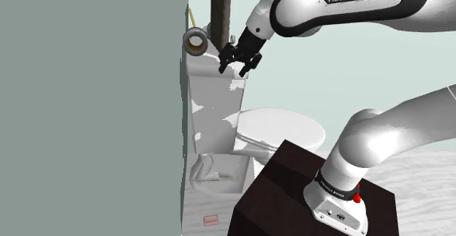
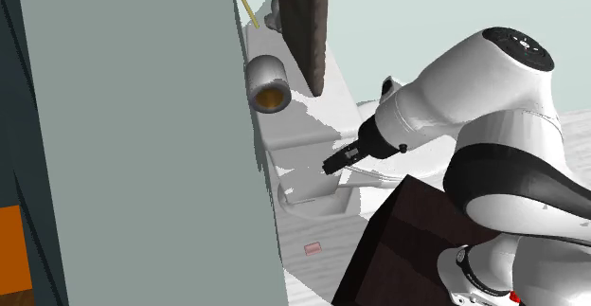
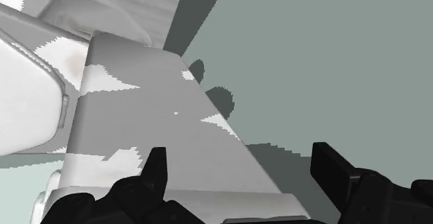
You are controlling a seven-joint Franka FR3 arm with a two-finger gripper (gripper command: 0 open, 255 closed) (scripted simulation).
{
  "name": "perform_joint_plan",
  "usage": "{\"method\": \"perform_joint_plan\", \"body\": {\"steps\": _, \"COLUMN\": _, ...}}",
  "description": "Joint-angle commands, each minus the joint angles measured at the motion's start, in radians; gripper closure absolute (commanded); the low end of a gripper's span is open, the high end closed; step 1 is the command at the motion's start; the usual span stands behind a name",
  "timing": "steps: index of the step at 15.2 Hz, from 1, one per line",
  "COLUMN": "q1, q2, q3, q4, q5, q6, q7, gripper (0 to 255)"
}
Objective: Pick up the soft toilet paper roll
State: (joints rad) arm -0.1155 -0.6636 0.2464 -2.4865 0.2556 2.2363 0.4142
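The all-black two-finger pincer (image 1: 234, 68) is held wide open and empty above the white toilet tank (image 1: 215, 99). The grey cylindrical paper roll (image 1: 196, 42) is seen nearby, against the grey wall (image 1: 88, 103).

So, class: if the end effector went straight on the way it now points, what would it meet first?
Probably the toilet tank lid, which lies straight ahead of the open end effector, though depth is hard to judge. The toilet paper roll sits off that line, to the side.

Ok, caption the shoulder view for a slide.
Open fingers hover over the toilet tank, to the right of the grey toilet paper roll beside the wall.
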Motion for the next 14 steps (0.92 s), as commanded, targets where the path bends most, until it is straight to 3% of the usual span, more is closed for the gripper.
{"method": "perform_joint_plan", "body": {"steps": 1, "q1": -0.030, "q2": 0.040, "q3": 0.035, "q4": 0.006, "q5": 0.000, "q6": 0.114, "q7": 0.060, "gripper": 0}}
{"method": "perform_joint_plan", "body": {"steps": 8, "q1": -0.201, "q2": 0.183, "q3": 0.185, "q4": 0.076, "q5": -0.075, "q6": 0.437, "q7": 0.310, "gripper": 0}}
{"method": "perform_joint_plan", "body": {"steps": 11, "q1": -0.322, "q2": 0.234, "q3": 0.277, "q4": 0.120, "q5": -0.148, "q6": 0.549, "q7": 0.450, "gripper": 0}}
{"method": "perform_joint_plan", "body": {"steps": 14, "q1": -0.484, "q2": 0.272, "q3": 0.398, "q4": 0.172, "q5": -0.242, "q6": 0.643, "q7": 0.614, "gripper": 0}}
